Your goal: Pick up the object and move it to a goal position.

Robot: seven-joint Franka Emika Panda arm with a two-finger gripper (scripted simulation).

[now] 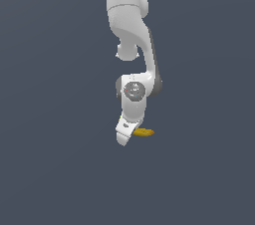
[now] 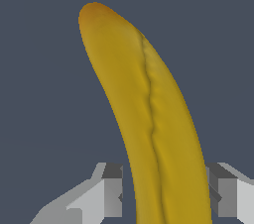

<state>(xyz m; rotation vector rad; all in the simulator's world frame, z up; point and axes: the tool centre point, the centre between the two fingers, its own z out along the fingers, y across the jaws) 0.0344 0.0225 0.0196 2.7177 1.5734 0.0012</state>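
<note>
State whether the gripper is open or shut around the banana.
Cannot tell. The gripper has fingers either side of the banana, with small gaps showing.

The glossy white jointed robot arm [image 1: 130,25] has rounded segments with dark grey joint bands, a grey round wrist cap with small red marks, and pale grey blocky fingers [image 2: 111,191].

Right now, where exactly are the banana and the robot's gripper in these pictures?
banana [image 2: 154,119]: wrist view, middle of its yellow body, beside the lengthwise crease.
gripper [image 2: 166,196]: wrist view, midway between its two grey fingertips, which stand either side of the banana.
</note>
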